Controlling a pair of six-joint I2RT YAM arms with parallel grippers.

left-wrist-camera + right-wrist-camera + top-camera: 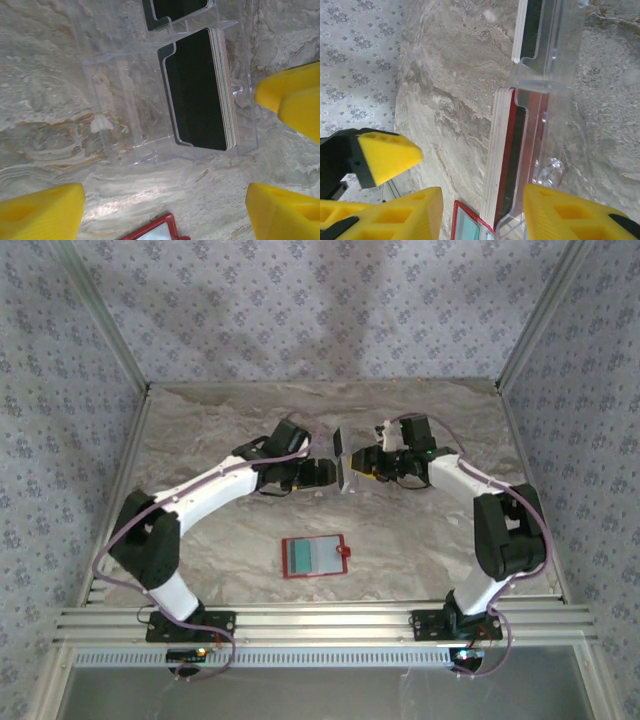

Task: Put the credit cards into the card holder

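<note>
The credit cards to be moved are a stack of thin dark cards with pale edges (pixel 197 90). They stand on edge in the near compartment of a clear acrylic tiered card stand (pixel 120 115) at mid-table, and a second dark stack (pixel 175 10) sits in the compartment behind. The card holder is a small flat red wallet (pixel 285 558). It lies open on the marble-patterned tabletop (pixel 420 560), closer to the arm bases and well apart from the stand. The top view shows the two arms meeting at the stand from opposite sides. The left gripper (pixel 325 474) faces the broad dark face of the stack. Its yellow fingers (pixel 42 212) are spread wide and hold nothing. The right gripper (pixel 482 200) meets the stack edge-on, so the long edge runs straight away from its wrist camera. One yellow finger (pixel 410 215) shows bare tabletop between itself and the pale card edges. The other (pixel 570 215) is close against the clear wall, though contact cannot be confirmed. Its jaws stand partly apart on either side of the stack and are not closed on anything. The right arm therefore looks better aligned for the pick, since a pinch across the stack's thickness suits its approach. A lifted card would then have to travel back toward the bases to reach the wallet.
</note>
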